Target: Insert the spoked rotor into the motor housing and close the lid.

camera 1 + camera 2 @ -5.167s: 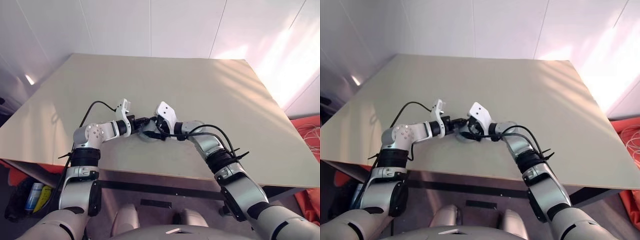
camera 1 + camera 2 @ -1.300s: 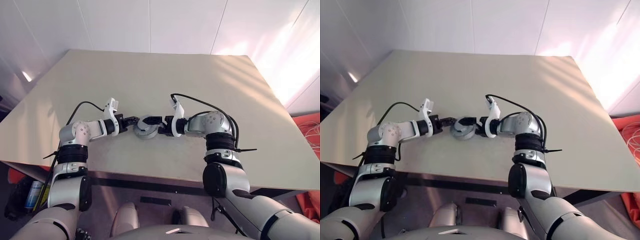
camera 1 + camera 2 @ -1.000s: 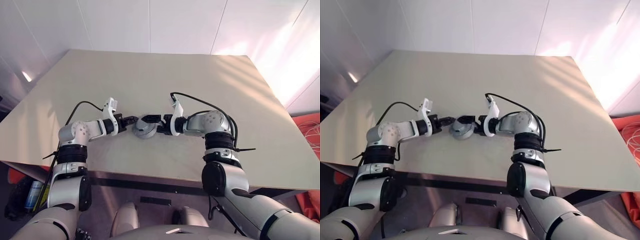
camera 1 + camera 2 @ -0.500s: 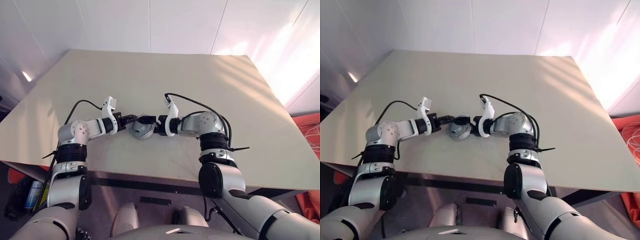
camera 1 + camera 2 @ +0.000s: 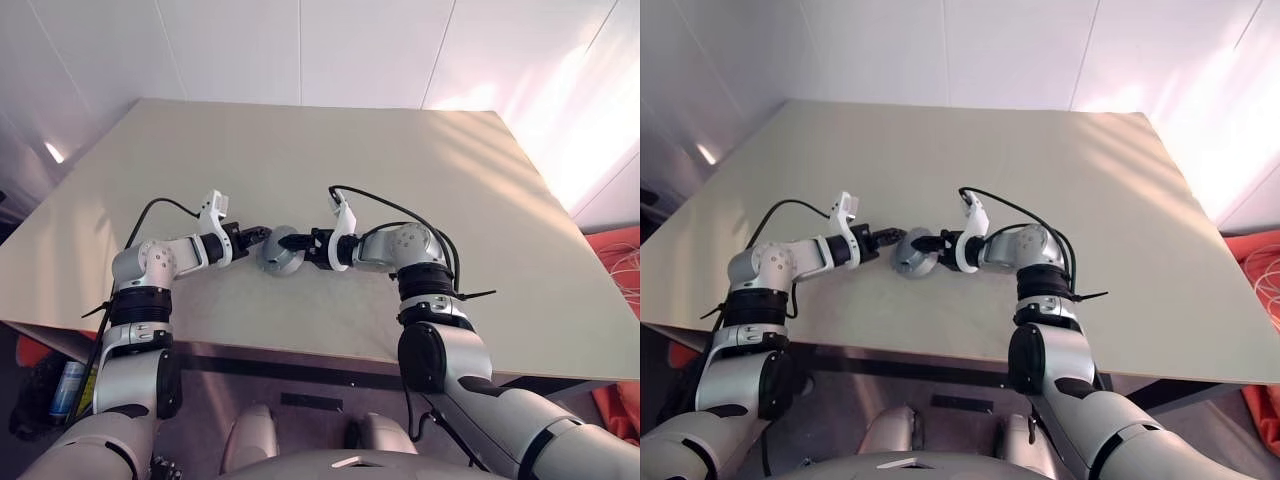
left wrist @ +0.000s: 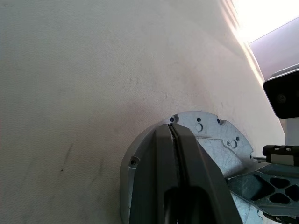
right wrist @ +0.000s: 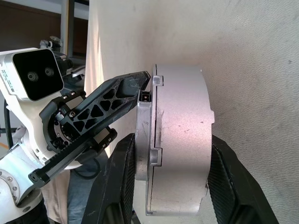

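The motor housing (image 7: 182,140) is a silver drum held tipped up off the beige table (image 5: 400,170), near its front middle. The lid (image 6: 210,135), a thin silver plate with small holes, sits flat against one face of the drum. My right gripper (image 5: 287,243) is shut on the housing, one finger (image 7: 117,196) against the lid side and the other against the far face. From the other side, my left gripper (image 6: 172,128) is shut, with its tips touching the lid's rim. The spoked rotor is hidden.
The table's front edge runs just below both arms, and its bare top stretches away behind them. A black cable (image 5: 385,200) arches over my right wrist. Orange material (image 5: 615,260) lies on the floor to the right, and a can (image 5: 68,390) stands low on the left.
My right gripper's fingers have closed in onto the housing. The housing has tipped up a little towards my left gripper. Both arms have stayed almost where they were.
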You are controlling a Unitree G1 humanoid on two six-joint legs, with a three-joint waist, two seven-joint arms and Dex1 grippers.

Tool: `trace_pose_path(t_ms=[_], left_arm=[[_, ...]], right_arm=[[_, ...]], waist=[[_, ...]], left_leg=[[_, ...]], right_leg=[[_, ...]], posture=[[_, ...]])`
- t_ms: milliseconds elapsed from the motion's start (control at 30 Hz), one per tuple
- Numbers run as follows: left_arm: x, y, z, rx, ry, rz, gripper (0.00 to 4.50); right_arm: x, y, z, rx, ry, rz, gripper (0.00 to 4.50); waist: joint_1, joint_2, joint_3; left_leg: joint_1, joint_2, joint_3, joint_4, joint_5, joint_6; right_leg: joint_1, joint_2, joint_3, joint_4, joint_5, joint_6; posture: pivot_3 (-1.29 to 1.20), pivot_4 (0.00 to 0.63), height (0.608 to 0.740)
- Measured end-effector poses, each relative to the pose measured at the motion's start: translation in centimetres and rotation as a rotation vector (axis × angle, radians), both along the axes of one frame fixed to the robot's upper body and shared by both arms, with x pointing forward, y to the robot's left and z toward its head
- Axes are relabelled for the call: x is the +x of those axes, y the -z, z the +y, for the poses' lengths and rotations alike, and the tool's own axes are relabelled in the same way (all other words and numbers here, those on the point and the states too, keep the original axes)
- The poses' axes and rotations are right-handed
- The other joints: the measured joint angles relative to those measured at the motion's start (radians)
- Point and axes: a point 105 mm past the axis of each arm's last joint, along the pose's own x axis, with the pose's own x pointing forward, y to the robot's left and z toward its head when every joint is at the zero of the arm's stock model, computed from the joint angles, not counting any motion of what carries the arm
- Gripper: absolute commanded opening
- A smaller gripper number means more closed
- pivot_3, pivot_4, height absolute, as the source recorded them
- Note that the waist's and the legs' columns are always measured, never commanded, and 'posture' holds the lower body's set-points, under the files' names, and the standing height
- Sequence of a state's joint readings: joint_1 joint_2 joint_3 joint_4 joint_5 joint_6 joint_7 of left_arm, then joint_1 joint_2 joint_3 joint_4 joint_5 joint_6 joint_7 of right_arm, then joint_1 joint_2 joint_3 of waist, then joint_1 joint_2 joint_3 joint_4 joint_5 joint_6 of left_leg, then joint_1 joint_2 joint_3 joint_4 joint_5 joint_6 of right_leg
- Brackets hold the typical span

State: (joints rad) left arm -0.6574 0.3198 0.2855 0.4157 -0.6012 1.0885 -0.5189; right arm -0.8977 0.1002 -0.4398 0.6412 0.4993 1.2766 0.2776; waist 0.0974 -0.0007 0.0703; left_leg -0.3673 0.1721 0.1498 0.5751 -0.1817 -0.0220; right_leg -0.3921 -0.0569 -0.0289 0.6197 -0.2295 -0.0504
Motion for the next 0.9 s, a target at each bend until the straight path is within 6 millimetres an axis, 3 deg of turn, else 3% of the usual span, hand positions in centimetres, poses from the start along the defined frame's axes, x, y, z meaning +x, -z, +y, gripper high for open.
trace_pose_path(t_ms=[267,633,767,900], left_arm=[[0.7,-1.6,-0.3,-0.108,-0.032,-0.105,0.00],[1.1,-5.3,3.8,-0.335,-0.226,-0.235,0.00],[1.1,-5.5,4.4,-0.365,-0.268,-0.234,0.00],[0.9,-4.5,4.2,-0.401,-0.297,-0.181,0.00]], right_arm=[[1.1,-0.3,-0.1,0.005,0.051,0.013,2.05],[4.0,-0.8,-2.3,0.064,0.249,0.051,2.05],[5.5,-2.3,-3.0,0.160,0.343,0.053,2.05],[6.2,-4.5,-2.7,0.257,0.360,0.029,2.05]], waist=[[-0.001,0.000,0.000],[0.002,-0.001,0.000],[0.001,-0.001,0.000],[0.000,-0.001,0.000]], left_leg=[[0.000,0.000,0.000,0.000,0.000,0.000],[-0.005,0.000,0.000,0.000,0.000,0.000],[-0.009,0.000,0.000,0.001,0.000,0.000],[-0.011,0.000,0.000,0.001,-0.001,0.002]], right_leg=[[0.000,0.000,0.000,0.000,0.000,0.000],[-0.003,0.000,0.000,0.000,0.000,0.000],[-0.009,0.000,-0.001,0.001,0.002,0.002],[-0.011,0.000,-0.002,0.001,0.003,0.003]], posture=[[0.00,0.000,0.740],[0.00,0.000,0.740],[0.00,0.000,0.740],[0.00,0.000,0.740]])
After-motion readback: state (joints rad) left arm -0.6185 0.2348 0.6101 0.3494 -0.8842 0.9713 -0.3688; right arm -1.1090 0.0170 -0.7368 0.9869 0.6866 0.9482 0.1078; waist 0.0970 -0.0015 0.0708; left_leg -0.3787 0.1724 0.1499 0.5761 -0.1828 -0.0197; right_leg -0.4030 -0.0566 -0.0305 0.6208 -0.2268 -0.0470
